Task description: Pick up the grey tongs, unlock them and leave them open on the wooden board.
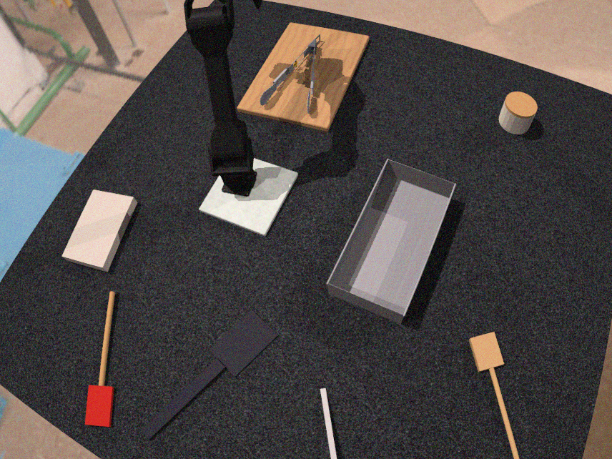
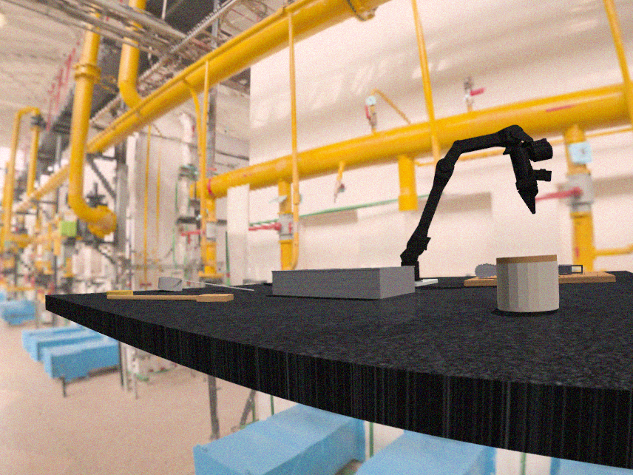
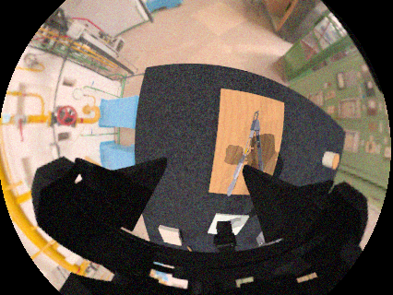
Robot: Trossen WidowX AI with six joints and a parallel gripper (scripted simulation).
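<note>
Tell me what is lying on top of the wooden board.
The grey tongs lie spread open on the wooden board, with shadows around them. The hand hangs open above, holding nothing. The wood beneath the tongs is bare.

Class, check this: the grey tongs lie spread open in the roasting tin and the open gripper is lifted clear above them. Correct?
One error: the tongs lie spread open on the wooden board, not in the roasting tin, as the top view shows. The open gripper is indeed clear above them.

Yellow overhead pipes (image 2: pixel 358 148), pale walls (image 2: pixel 332 66), beige floor (image 2: pixel 76 434)
</note>
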